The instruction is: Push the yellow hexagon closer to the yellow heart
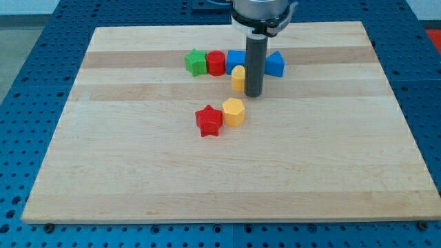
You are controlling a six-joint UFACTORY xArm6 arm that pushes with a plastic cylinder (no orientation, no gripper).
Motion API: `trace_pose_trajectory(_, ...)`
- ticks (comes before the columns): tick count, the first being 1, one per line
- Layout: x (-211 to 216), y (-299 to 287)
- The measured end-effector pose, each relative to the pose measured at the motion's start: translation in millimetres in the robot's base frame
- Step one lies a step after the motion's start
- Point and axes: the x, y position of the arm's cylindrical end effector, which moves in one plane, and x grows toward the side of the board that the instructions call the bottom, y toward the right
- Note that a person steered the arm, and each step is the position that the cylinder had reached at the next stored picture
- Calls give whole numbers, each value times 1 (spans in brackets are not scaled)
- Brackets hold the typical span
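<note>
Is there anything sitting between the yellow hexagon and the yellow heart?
No. In the camera view, only bare wood separates the yellow hexagon from the yellow heart. My tip stands just right of the heart.

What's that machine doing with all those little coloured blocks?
A robot arm slides my tip over a wooden board to push blocks. Its job is moving the yellow hexagon toward the yellow heart. The tip now stands just right of the heart, above the hexagon, which sits beside a red star.
</note>
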Motion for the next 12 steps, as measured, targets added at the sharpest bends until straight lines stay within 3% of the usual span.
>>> trace_pose_trajectory(4,-4,0)
trace_pose_trajectory(6,39,21)
trace_pose_trajectory(8,98,-2)
trace_pose_trajectory(9,98,-29)
trace_pose_trajectory(12,76,-37)
